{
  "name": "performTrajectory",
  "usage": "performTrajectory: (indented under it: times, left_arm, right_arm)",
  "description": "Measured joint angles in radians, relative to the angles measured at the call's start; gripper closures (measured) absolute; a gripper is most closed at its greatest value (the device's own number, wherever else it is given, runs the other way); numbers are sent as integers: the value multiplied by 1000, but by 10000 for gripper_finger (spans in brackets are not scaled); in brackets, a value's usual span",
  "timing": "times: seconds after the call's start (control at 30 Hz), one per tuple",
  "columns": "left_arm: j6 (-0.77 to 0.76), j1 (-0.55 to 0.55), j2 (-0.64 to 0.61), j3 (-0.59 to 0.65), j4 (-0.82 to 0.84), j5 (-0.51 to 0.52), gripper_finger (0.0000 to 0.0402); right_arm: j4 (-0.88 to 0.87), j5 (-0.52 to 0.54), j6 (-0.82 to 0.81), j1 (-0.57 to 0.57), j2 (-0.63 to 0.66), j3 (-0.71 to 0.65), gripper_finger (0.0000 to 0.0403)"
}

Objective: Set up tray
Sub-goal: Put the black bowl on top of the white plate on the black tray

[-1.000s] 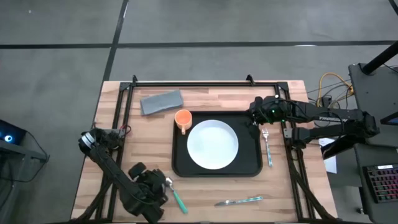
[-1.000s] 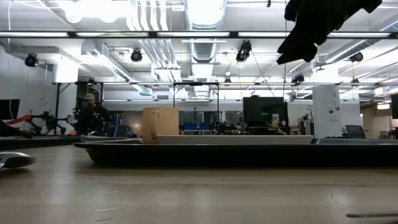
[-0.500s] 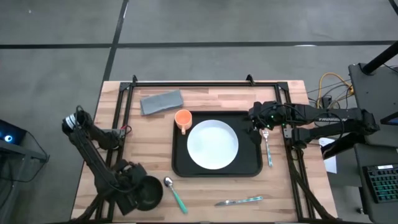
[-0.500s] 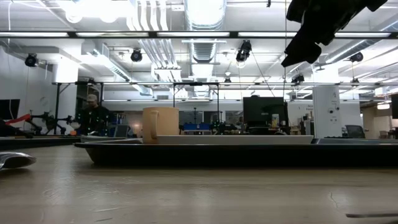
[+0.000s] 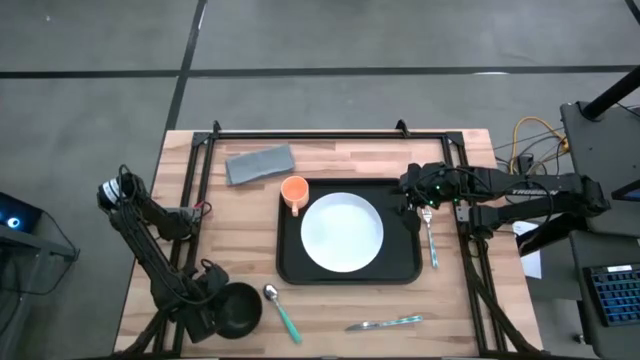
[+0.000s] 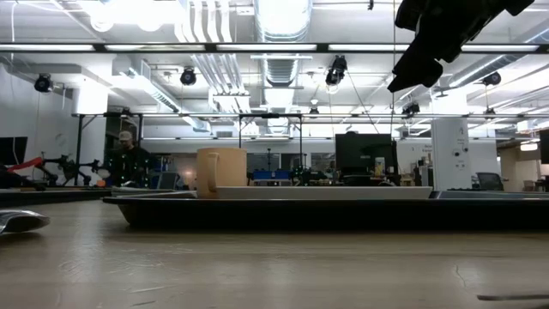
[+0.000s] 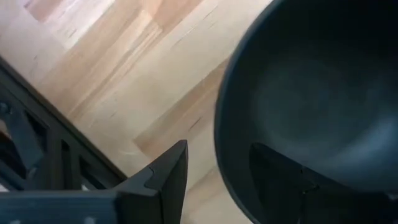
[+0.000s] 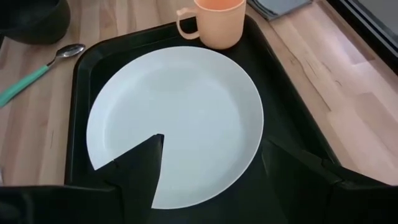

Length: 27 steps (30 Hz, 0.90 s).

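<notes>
We take the tray (image 5: 290, 262) as our landmark: it lies flat in the middle of the wooden table (image 5: 330, 160). On it sits a white plate (image 5: 342, 232), and an orange cup (image 5: 294, 192) stands in the tray's far-left corner, just beside the plate.

Our left gripper (image 7: 214, 180) is well to the near-left of the tray, at the table's front-left corner. Its fingers (image 7: 158, 180) are spread and straddle the rim of a small black bowl (image 5: 238, 308), one finger outside the wall and one inside; we cannot tell whether they press on it.

Our right gripper (image 5: 412, 188) hangs above the tray's far-right corner, raised clear of the table in the low view. Its fingers (image 8: 140, 168) stand apart with nothing between them.

Just off the tray's right edge lies a fork (image 5: 430, 238). Off its near-left corner lies a spoon (image 5: 281, 311) with a green handle, beside the bowl. A knife (image 5: 384, 323) lies in front of the tray's near-right corner. A folded grey cloth (image 5: 259, 163) rests beyond the tray's far-left corner.
</notes>
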State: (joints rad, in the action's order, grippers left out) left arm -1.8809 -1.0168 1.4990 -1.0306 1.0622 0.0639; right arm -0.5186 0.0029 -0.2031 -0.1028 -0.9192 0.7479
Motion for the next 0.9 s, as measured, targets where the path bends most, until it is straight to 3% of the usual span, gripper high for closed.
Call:
performTrajectory:
  times: [0.2, 0.4, 0.53, 0.73, 0.9]
  left_arm:
    - [-41, 1, 0, 30, -44, -4, 265]
    - [-95, 5, 1, 38, -56, -9, 382]
    - [-98, 36, 1, -12, -45, 42, 399]
    - [113, 186, 1, -216, 146, 123, 400]
    - [407, 413, 0, -370, 257, 146, 401]
  right_arm:
    - [0, 0, 5, 0, 0, 0, 144]
    - [2, 0, 5, 0, 1, 0, 152]
    - [13, 0, 5, 0, 1, 0, 157]
    - [36, 0, 1, 0, 1, 0, 161]
    - [32, 0, -3, 0, 2, 0, 162]
